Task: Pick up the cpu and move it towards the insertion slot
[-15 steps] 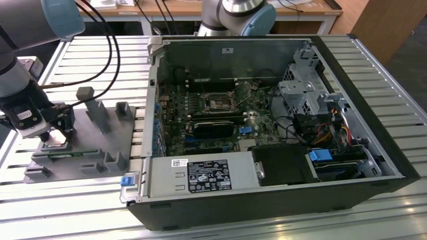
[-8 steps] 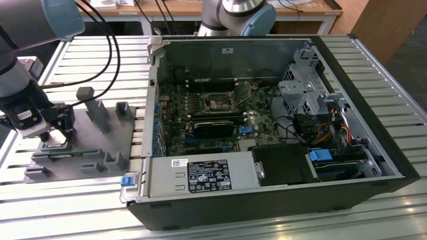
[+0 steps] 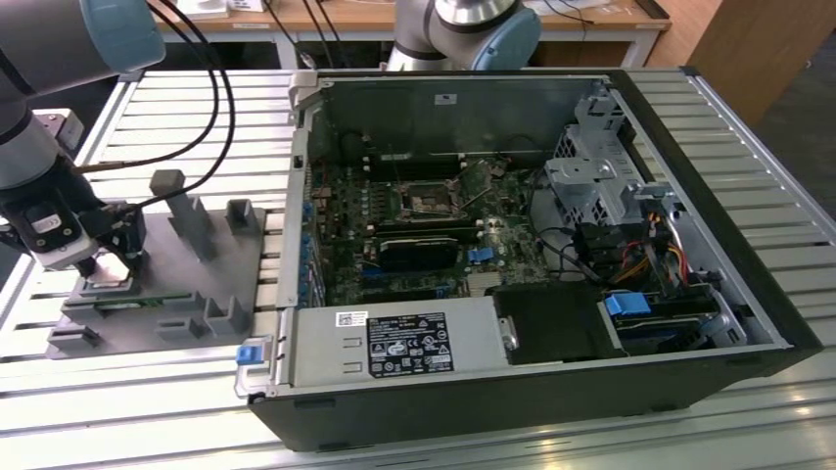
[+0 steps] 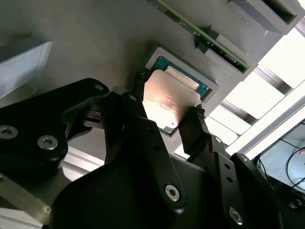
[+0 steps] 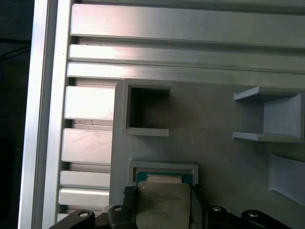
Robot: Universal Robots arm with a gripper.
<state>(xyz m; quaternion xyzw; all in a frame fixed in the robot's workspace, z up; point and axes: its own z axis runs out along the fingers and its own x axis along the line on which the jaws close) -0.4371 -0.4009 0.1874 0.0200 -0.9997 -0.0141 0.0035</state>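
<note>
The cpu (image 4: 167, 102), its pale metal top catching the light, sits between the two black fingers (image 4: 195, 126) of the gripper (image 4: 167, 99). The jaws are closed on two opposite edges of the chip. In the first wrist view the cpu (image 5: 162, 205) overlaps a shallow square recess (image 5: 162, 167). Whether the chip has cleared that recess cannot be told.

Beside this seat lies an empty square pocket (image 5: 145, 109) in the same grey fixture (image 5: 214, 157). A green board strip (image 4: 200, 36) stands on edge in a neighbouring holder.

In the exterior view the gripper (image 3: 108, 262) hangs low over the fixture (image 3: 157, 313) at the exterior view's left. The cpu (image 3: 112, 268) shows there as a small pale patch.

The insertion slot (image 3: 428, 201), a metal-framed socket with a dark centre, lies well apart, toward the exterior view's right. It sits on the motherboard inside the open computer case (image 3: 731, 245).

Between chip and slot stand the fixture's upright posts (image 3: 170, 196) and the case's near side wall (image 3: 301, 186). A long black module (image 3: 418, 253) lies just beside the slot.

Everything rests on a slatted aluminium table (image 3: 196, 392).
</note>
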